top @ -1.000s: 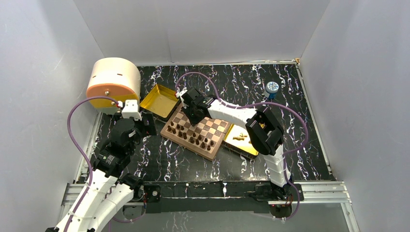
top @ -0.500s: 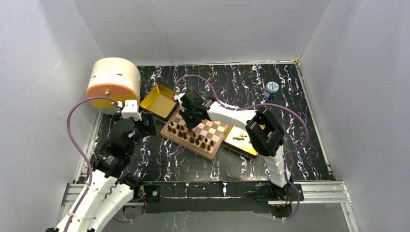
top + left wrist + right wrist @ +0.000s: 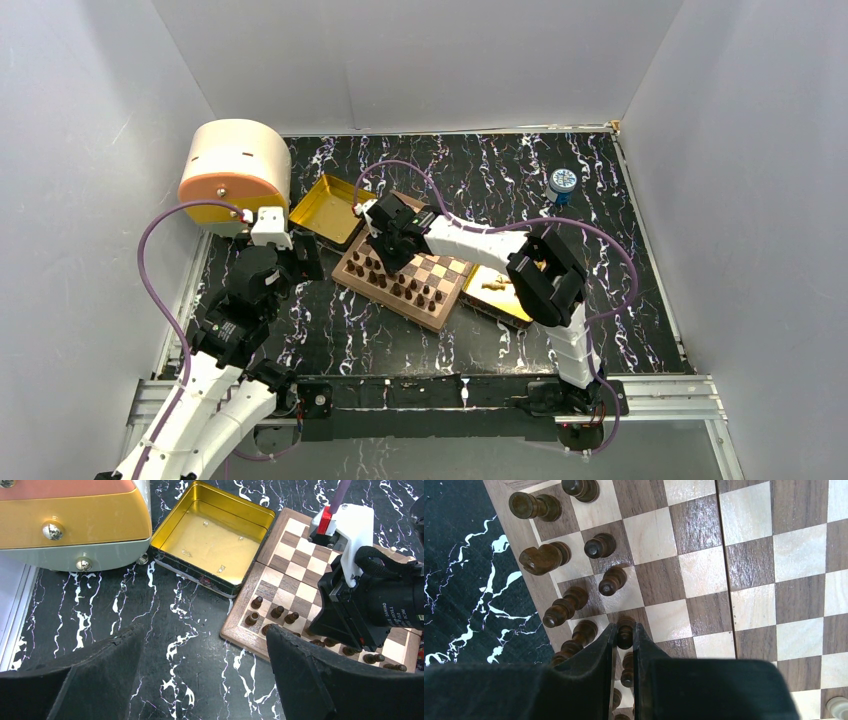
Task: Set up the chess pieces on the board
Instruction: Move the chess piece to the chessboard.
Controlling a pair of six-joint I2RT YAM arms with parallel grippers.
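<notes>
**Dark side nearly set, light side hardly begun**

The right gripper [image 3: 625, 626] is pressed almost together and pinches a dark pawn [image 3: 625, 636] over a square of the board [image 3: 704, 570], in the second row from the rim. Whether the pawn touches the wood, I cannot tell. Around it the dark chess pieces [image 3: 277, 613] stand in two rows along this one edge. I judge that the dark set is mostly placed, though I cannot count them all. The light pieces [image 3: 492, 284] lie mostly in the gold tray [image 3: 515, 312] just beside the board's right-hand edge, and only one pale piece [image 3: 837, 706] shows on a far square. That half of the work is left to do. The second gold tray [image 3: 215, 540] shows only small specks inside. The left gripper [image 3: 204, 630] hangs spread wide over the bench [image 3: 150, 630] and holds nothing.
</notes>
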